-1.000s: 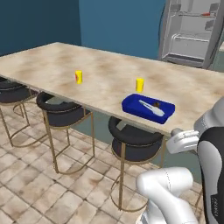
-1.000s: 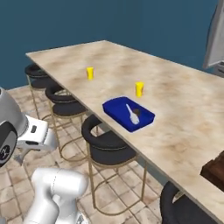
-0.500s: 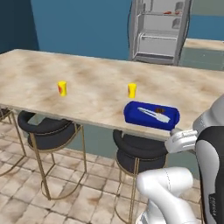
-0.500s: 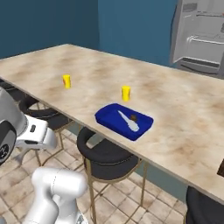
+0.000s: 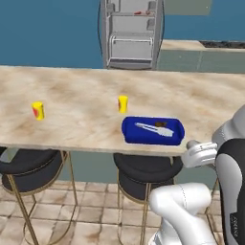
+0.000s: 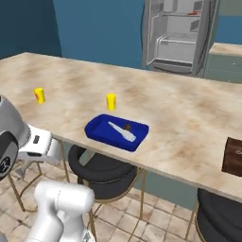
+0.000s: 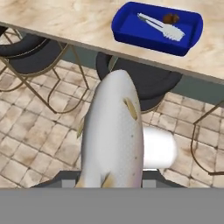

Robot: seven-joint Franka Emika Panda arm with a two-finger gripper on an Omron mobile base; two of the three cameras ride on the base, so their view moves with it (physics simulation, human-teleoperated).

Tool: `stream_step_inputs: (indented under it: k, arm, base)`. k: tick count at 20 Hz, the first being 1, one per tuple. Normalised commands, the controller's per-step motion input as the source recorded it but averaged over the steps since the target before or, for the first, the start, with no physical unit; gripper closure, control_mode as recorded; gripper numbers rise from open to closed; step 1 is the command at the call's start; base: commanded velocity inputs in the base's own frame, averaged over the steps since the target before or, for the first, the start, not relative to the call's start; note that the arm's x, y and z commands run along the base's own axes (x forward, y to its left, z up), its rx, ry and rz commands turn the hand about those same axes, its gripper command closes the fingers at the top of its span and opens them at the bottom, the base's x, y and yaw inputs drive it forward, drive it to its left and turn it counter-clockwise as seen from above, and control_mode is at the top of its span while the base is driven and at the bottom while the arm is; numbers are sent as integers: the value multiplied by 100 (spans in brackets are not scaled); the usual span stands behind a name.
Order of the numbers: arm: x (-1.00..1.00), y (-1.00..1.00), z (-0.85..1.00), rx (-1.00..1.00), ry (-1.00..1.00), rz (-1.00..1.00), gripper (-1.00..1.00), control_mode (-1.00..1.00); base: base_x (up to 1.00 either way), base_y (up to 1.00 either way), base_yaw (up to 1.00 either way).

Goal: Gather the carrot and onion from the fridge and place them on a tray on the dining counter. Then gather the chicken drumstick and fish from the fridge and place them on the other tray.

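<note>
Below, in my hand view, the fish (image 7: 114, 135) fills the centre: a pale grey body with small yellowish fins, rising from between the gripper (image 7: 109, 183) fingers, which are clamped on its lower end; the tips themselves are hidden behind it. I see the fish pointing up the picture toward the blue tray (image 7: 156, 29), which lies well ahead of the gripper on the counter (image 7: 65, 22). The tray already holds a whitish object and a small brown piece; I cannot tell from these pictures what they are.

Beyond the fish's nose, between gripper and counter edge, stands a black stool (image 7: 144, 81) with thin brass legs; a second stool (image 7: 30, 52) sits off to the left in the same view. Tiled floor (image 7: 35, 140) lies directly under the gripper.

From my base cameras, the tray (image 5: 153, 130) sits near the counter's front edge, with a yellow cup (image 5: 123, 104) just behind it and another cup (image 5: 38, 110) well apart to the side. Farther back the fridge (image 5: 131, 33) stands with its door open. A dark brown tray (image 6: 233, 156) rests at the counter's right end in the right base view.
</note>
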Motion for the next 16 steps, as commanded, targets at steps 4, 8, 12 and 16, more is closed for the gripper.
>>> stream_step_inputs:
  k: [4, 8, 12, 16]
  arm:
    - [0, 0, 0, 0, 0, 0, 100, 100]
    - [0, 0, 0, 0, 0, 0, 100, 100]
    - [0, 0, 0, 0, 0, 0, 100, 100]
    - [74, 2, 0, 0, 0, -12, 100, -100]
  base:
    - [65, 60, -43]
    - [83, 49, -36]
    - [86, 19, -27]
    - [22, 1, -5]
